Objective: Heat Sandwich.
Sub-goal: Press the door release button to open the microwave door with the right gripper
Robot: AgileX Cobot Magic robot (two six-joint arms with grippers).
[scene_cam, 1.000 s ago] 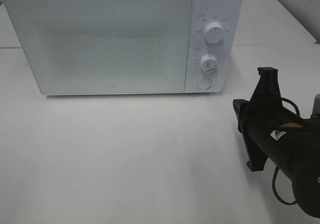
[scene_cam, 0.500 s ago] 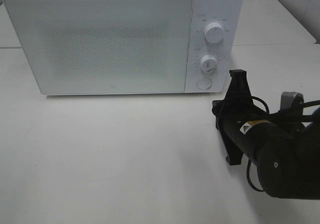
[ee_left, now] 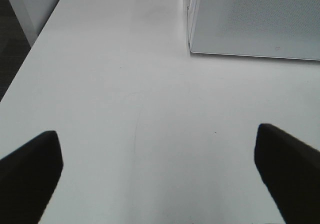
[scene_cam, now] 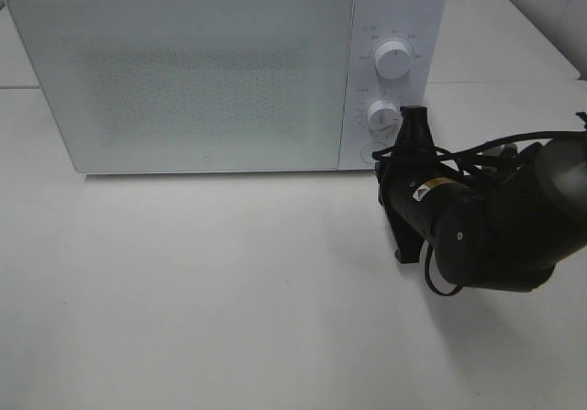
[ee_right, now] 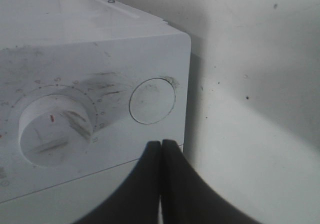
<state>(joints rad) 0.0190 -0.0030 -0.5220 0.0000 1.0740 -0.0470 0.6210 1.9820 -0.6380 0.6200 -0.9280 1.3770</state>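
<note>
Right gripper [ee_right: 161, 143]: tips pressed together, empty, just short of the round door button [ee_right: 152, 100] dead ahead. The timer knob [ee_right: 55, 126] is just beside the button, so the arm should centre on the button and push square without clipping the knob. Beyond, the microwave door [scene_cam: 202, 80] is shut. Left gripper [ee_left: 160, 156] is spread wide over the table [ee_left: 125, 83]. Sandwich not visible in any view.

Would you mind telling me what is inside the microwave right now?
The microwave has its door shut, and the speckled window shows nothing distinct. Whatever is inside is covered by the door.
</note>
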